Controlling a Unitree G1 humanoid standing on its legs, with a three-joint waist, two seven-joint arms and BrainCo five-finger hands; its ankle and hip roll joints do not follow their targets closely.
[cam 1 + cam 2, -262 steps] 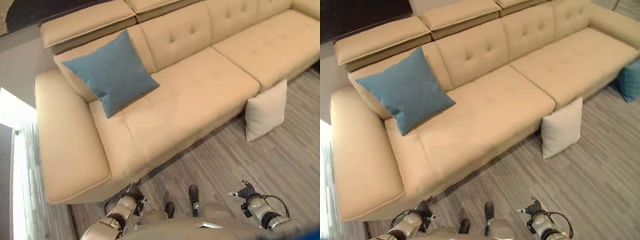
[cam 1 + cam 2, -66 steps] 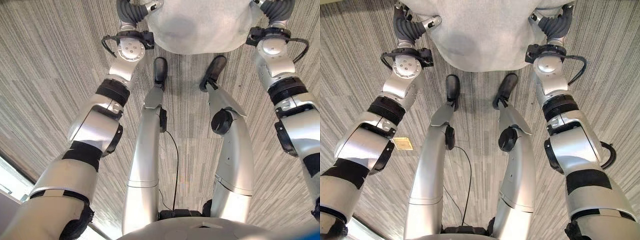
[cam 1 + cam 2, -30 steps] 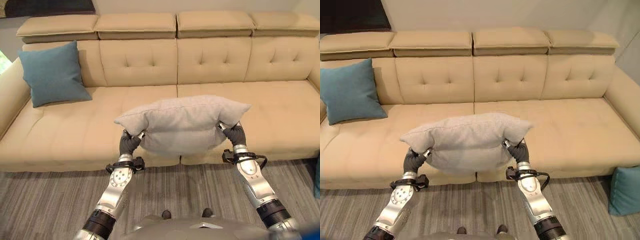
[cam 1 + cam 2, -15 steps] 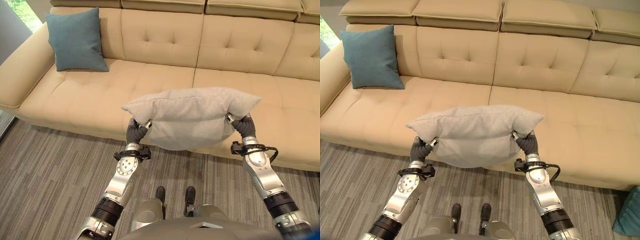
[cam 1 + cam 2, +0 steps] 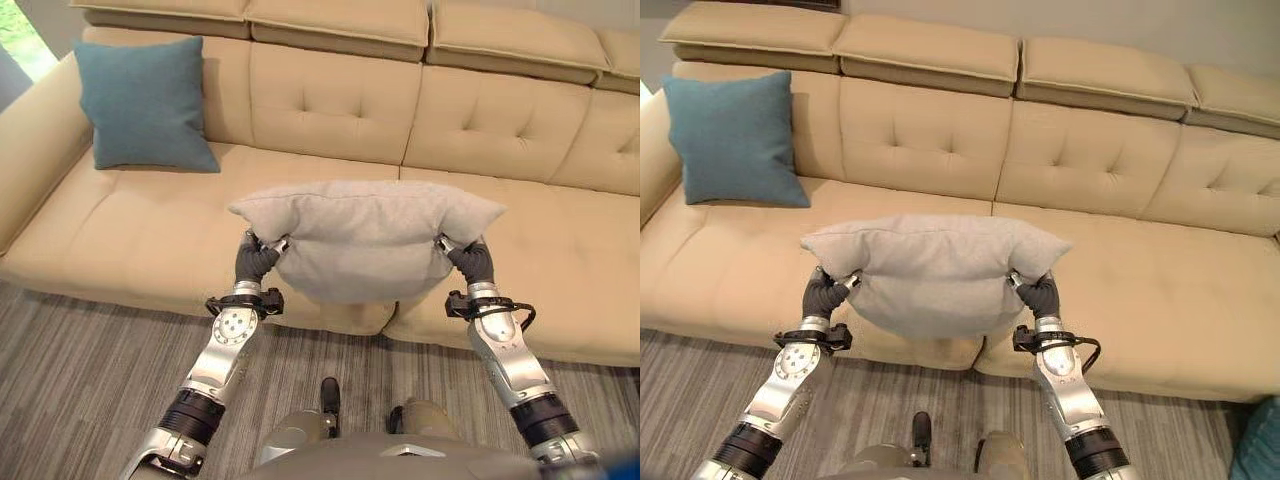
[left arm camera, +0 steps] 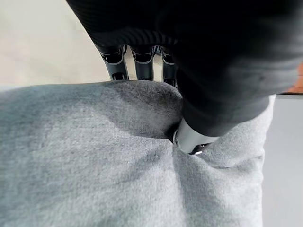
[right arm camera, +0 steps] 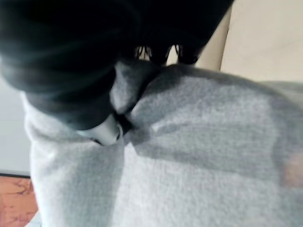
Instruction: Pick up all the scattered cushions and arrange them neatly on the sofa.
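Note:
A light grey cushion (image 5: 365, 238) hangs in the air in front of the beige sofa (image 5: 130, 225), level with the seam between two seats. My left hand (image 5: 254, 264) is shut on its left corner and my right hand (image 5: 472, 264) is shut on its right corner. In the left wrist view the thumb (image 6: 191, 139) pinches the grey fabric (image 6: 85, 156) against the fingers. In the right wrist view the thumb (image 7: 105, 131) presses into the cloth (image 7: 199, 161) the same way. A teal cushion (image 5: 142, 105) leans upright against the sofa back at the left end.
The sofa's left armrest (image 5: 35, 150) borders the teal cushion. Grey striped floor (image 5: 80, 370) lies in front of the sofa. A corner of another teal cushion (image 5: 1260, 445) rests on the floor at the far right.
The camera has shifted and the sofa now looks nearer. Both hands have closed on the grey cushion and lifted it from the floor up over the seat edge.

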